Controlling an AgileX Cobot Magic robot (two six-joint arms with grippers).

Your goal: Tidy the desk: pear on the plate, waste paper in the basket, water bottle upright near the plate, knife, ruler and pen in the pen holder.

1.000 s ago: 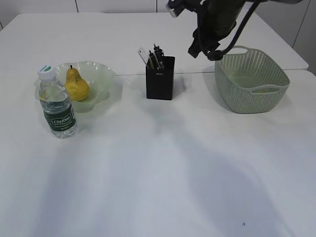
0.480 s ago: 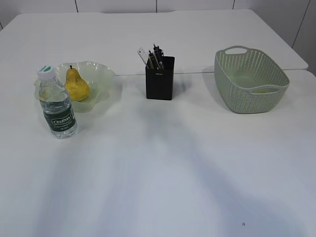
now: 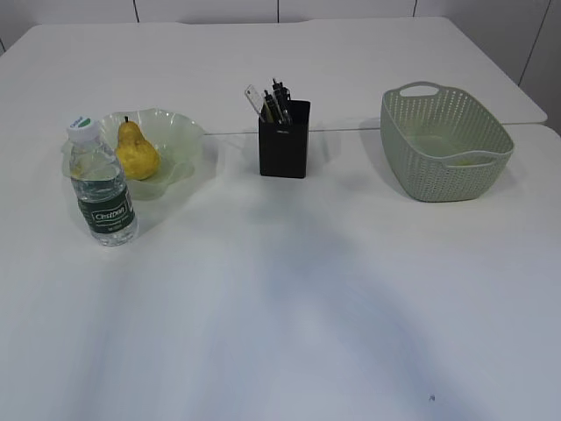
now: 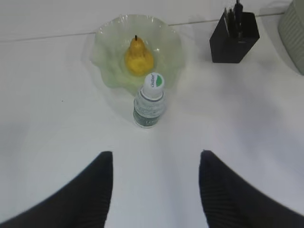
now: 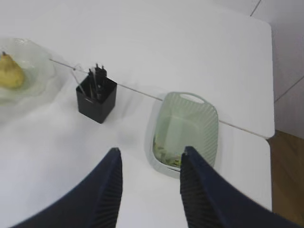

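While both pincers, left [image 4: 154, 190] and right [image 5: 149, 187], hang wide and empty, pear [image 3: 137, 152] sits on plate [image 3: 180, 136] near the table's left edge, bottle [image 3: 102, 189] upright beside, holder [image 3: 284, 140] mid-table, basket [image 3: 445, 145] right.

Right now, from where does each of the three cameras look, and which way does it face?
Exterior view: sits in front of the desk, looking down at a slant at the plate, pear, water bottle, pen holder and basket; no arm shows.
Left wrist view: high above, facing down at the bottle; the left hand shows, fingers apart.
Right wrist view: high above, facing the basket; the right hand shows, fingers apart, holding nothing.
All three share the pen holder.
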